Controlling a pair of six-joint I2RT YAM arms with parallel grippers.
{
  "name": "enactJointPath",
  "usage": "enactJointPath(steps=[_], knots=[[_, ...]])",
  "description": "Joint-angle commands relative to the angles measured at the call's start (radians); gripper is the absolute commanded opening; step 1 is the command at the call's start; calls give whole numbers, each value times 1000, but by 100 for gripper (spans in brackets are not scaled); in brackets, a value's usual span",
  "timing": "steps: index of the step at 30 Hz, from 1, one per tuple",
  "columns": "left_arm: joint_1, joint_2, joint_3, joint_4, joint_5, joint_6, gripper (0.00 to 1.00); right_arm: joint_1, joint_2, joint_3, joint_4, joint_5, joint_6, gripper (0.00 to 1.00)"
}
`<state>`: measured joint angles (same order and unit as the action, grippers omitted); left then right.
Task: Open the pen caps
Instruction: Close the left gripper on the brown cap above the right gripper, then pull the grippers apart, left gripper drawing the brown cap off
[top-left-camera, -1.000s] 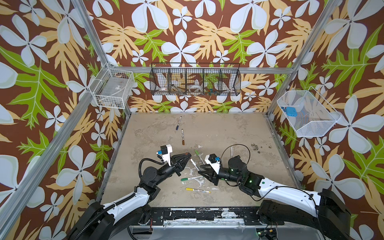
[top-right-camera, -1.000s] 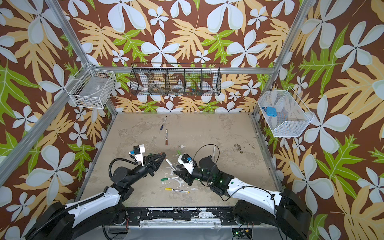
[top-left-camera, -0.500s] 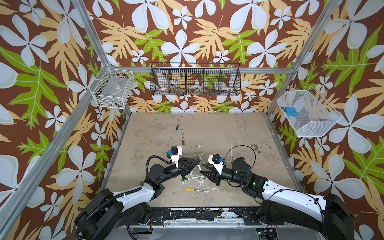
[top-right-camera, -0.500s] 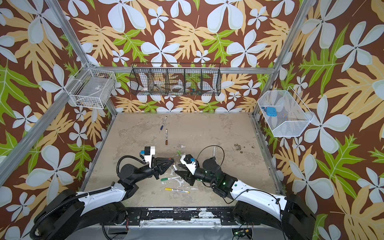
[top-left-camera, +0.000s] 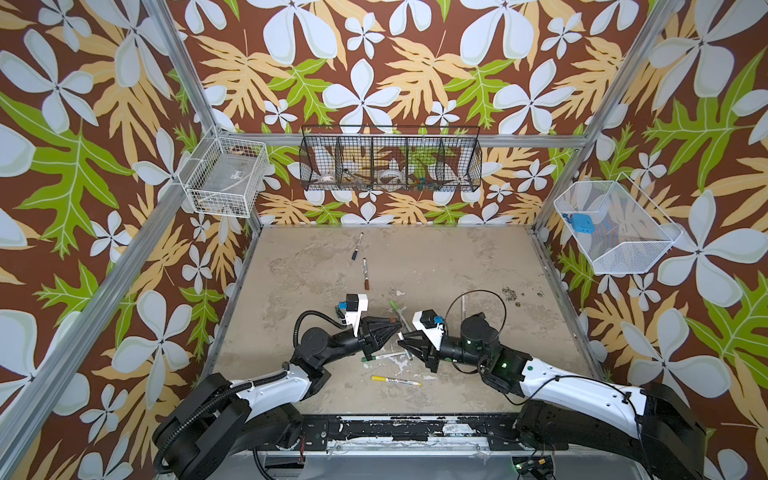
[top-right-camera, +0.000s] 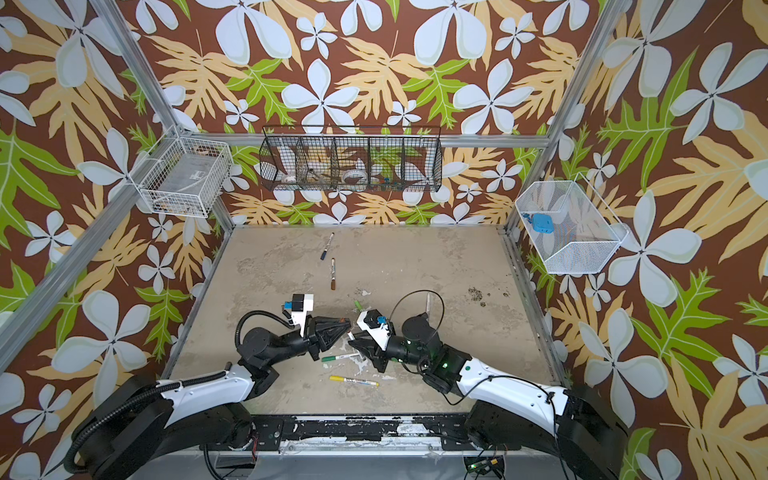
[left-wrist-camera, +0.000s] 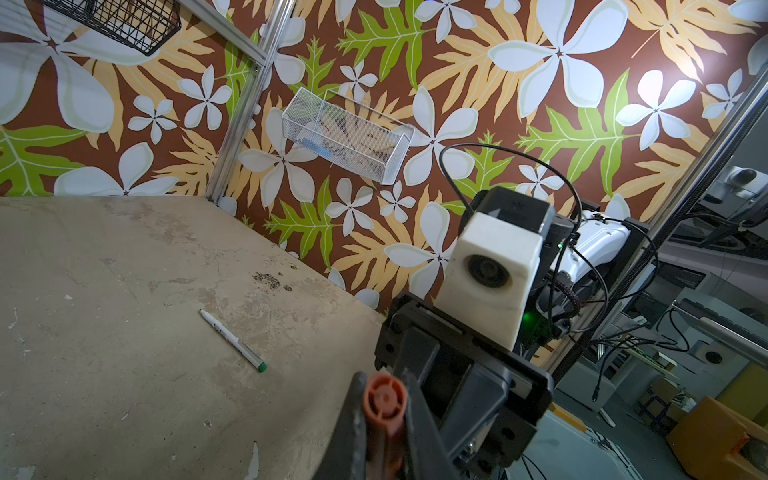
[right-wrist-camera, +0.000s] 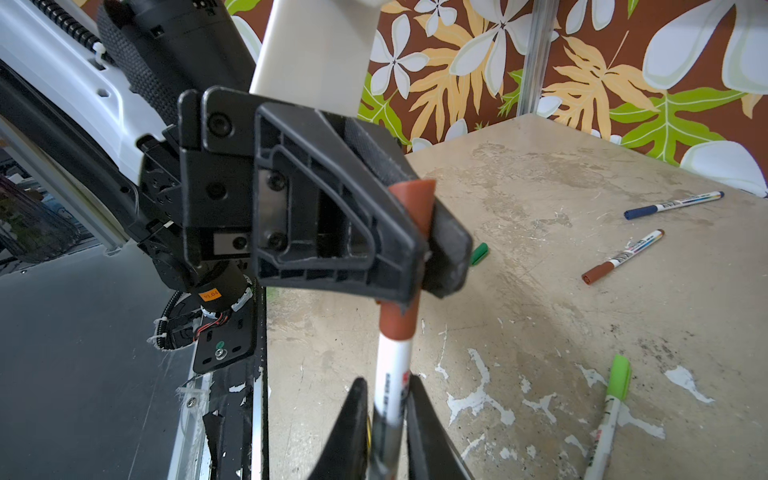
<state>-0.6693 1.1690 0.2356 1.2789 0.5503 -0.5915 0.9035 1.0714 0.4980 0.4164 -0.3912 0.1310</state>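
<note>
Left tool (left-wrist-camera: 384, 419) is clamped tight on the brown cap (right-wrist-camera: 409, 208), right tool (right-wrist-camera: 386, 415) is closing on that same pen's white barrel (right-wrist-camera: 392, 361), and the two meet well above the worktop (top-left-camera: 457, 266) in the lower middle of both top views. Cap is seated on the pen. The green cap (top-left-camera: 366, 359) and yellow cap (top-left-camera: 376, 378), on their pens, lie just below them in frame.

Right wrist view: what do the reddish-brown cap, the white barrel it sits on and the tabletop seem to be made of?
The reddish-brown cap looks like moulded plastic, matte, evenly coloured. The white barrel is probably smooth plastic, slightly glossy, with printed lettering. The tabletop seems a coated board, matte beige; white chips show where the coat flaked.
</note>
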Motion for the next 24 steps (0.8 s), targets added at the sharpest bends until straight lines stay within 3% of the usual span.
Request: enactJointPath(steps=[1,5,9,19,24], knots=[[-1,-3,1,54,-4,4,0,1,4,8,21,-12,-1,11],[-1,-8,-5,53,-24,1,0,0,7,11,15,-10,-1,1],[-1,-28,-10,23,-76,2,0,2,7,13,5,26,4,0],[-1,-119,-28,-94,-237,28,0,172,42,59,-71,428,-85,0],[0,-138,-32,-109,-259,33,0,181,72,70,-74,366,-82,0]])
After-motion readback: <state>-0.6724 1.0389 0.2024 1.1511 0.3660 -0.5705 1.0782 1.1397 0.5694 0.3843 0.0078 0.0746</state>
